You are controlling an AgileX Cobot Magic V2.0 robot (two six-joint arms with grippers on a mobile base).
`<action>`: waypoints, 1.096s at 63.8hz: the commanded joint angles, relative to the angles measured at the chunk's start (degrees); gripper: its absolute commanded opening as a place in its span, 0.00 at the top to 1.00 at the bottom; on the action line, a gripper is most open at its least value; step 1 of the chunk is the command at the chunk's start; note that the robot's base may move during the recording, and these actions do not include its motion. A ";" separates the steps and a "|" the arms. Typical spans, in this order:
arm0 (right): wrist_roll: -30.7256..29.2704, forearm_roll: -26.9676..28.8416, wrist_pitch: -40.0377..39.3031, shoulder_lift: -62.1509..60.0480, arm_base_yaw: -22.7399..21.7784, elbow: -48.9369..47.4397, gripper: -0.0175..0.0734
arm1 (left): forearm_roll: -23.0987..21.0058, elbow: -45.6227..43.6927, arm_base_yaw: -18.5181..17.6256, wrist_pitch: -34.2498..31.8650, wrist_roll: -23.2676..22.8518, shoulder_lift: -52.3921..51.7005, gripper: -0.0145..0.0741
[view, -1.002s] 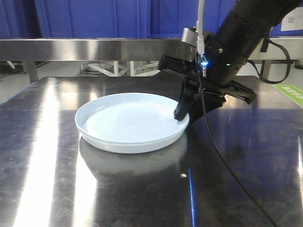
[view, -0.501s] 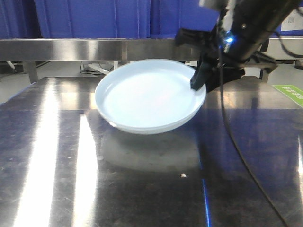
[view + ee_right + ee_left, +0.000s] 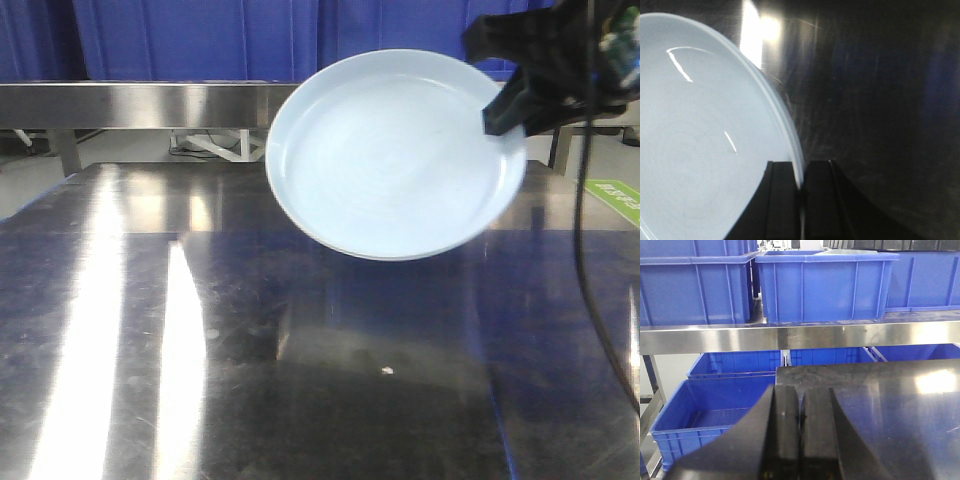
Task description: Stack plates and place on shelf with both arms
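Note:
The pale blue-white plates (image 3: 395, 155) hang in the air above the steel table (image 3: 150, 350), tilted with their face toward the camera. My right gripper (image 3: 505, 110) is shut on their right rim. In the right wrist view the rim (image 3: 785, 125) runs between the fingers (image 3: 782, 200), and two close edges show there, one plate nested in the other. My left gripper (image 3: 800, 417) is shut and empty. It sits high over the table's far edge and faces the shelf (image 3: 790, 335). It does not show in the front view.
A steel shelf rail (image 3: 130, 103) runs across the back. Blue bins (image 3: 825, 285) stand on the shelf and more blue bins (image 3: 715, 410) sit below it. A black cable (image 3: 585, 230) hangs from the right arm. A small crumb (image 3: 387, 370) lies on the table.
My right gripper has lifted the plates off the table, up and to the right, and they have tipped from flat to steeply tilted toward the camera.

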 commanded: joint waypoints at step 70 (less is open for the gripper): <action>0.09 -3.33 -18.82 -44.75 -1.42 26.22 0.77 | -0.04 -1.61 0.06 -5.30 -0.19 0.37 0.75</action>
